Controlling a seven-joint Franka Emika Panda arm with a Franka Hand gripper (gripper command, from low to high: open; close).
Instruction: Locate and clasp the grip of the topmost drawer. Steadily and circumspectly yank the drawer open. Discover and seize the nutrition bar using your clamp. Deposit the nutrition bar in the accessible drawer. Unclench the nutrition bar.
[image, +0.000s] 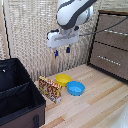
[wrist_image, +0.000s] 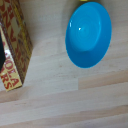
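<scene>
The topmost drawer (image: 113, 27) of the dark-brown dresser at the exterior view's right looks pushed in, with its slim silver handle (image: 116, 31) free. The nutrition bar (image: 50, 89), a box with orange, red and yellow print, stands on the wooden floor beside the yellow bowl (image: 63, 79). It also shows in the wrist view (wrist_image: 15, 47). My clamp (image: 62, 52) hangs in the air above the bowls and well away from the dresser. Its two dark fingers are apart and hold nothing. One fingertip shows at the left edge of the wrist view.
A blue bowl (image: 76, 88) lies next to the yellow one and fills much of the wrist view (wrist_image: 89, 35). A large black case (image: 17, 95) stands at the exterior view's left. A like lower drawer (image: 107, 59) sits under the top one. A woven screen backs the scene.
</scene>
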